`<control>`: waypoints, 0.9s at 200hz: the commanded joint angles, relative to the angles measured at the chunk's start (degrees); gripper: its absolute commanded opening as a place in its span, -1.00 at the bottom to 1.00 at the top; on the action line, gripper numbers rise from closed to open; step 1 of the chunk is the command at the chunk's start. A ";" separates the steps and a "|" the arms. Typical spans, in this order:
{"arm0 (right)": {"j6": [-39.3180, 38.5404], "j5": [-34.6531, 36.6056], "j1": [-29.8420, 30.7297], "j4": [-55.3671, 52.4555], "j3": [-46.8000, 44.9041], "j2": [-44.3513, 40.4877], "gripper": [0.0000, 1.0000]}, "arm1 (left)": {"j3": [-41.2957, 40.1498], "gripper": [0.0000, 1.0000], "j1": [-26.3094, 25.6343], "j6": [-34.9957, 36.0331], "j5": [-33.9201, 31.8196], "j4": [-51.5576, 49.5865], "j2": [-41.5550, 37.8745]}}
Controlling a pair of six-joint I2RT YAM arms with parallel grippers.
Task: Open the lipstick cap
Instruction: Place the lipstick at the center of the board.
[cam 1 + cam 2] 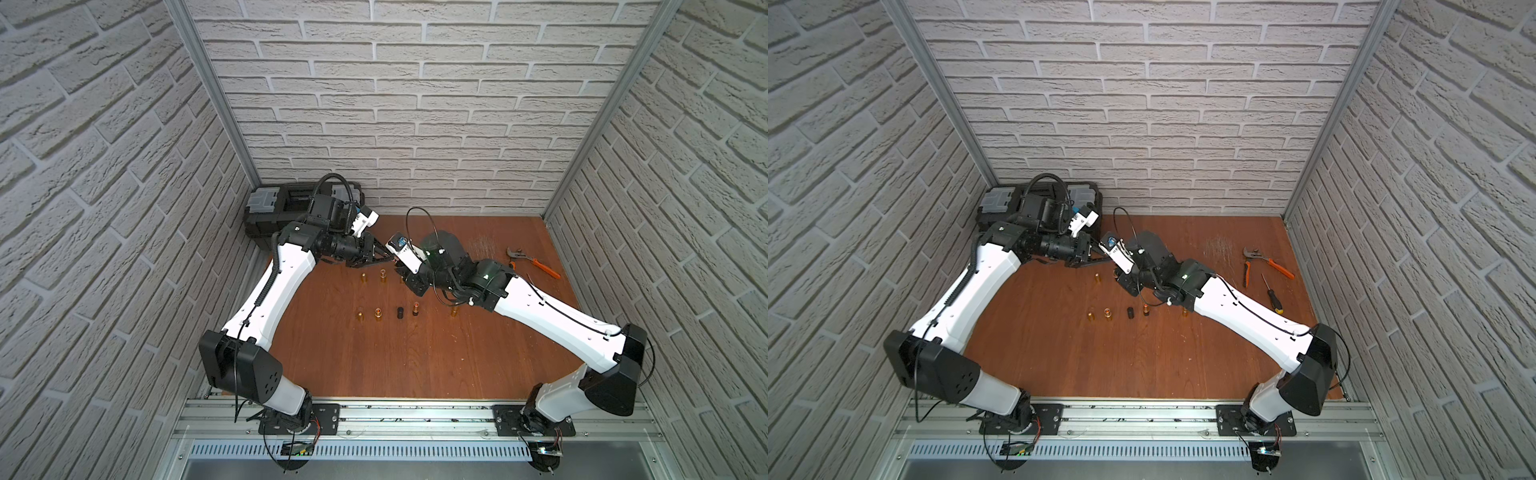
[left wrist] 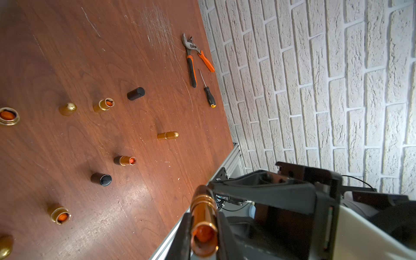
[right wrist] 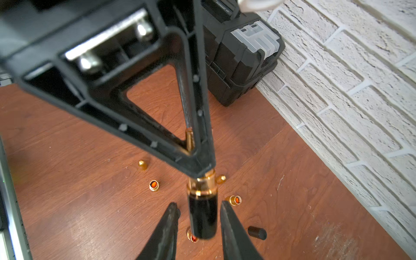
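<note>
Over the wooden worktop (image 1: 374,365), we found the lipstick (image 2: 203,216) clamped in the left gripper (image 3: 201,167), apparently uncapped; jaws of the right gripper (image 3: 199,206) stood apart around its black base (image 3: 202,220). Set-down remained.

a workshop-style robot booth: faux-brick walls (image 1: 415,104), toolbox (image 1: 266,208), pliers (image 1: 540,265), screwdriver (image 1: 1275,301).

The left arm (image 1: 286,286) and the right arm (image 1: 557,328) have smooth white shells and black rounded joints (image 1: 243,368). A ribbed black hose (image 1: 317,189) loops over the left one, and a thin black cable (image 1: 561,312) runs along the right one. The black fingers (image 3: 139,132) are triangular frames with small screws.
</note>
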 commanded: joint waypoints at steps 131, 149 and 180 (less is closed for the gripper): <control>-2.64 22.09 0.42 -2.05 -7.91 -28.98 -0.25 | 36.16 -0.67 -24.76 13.48 -43.46 1.06 36.26; -2.75 22.71 0.42 -2.28 -8.95 -31.74 -0.23 | 42.32 -0.68 -27.75 15.81 -46.82 0.58 41.78; -2.93 23.87 0.42 -3.18 -9.73 -34.45 -0.22 | 50.94 -0.67 -31.19 18.23 -49.26 -0.17 49.71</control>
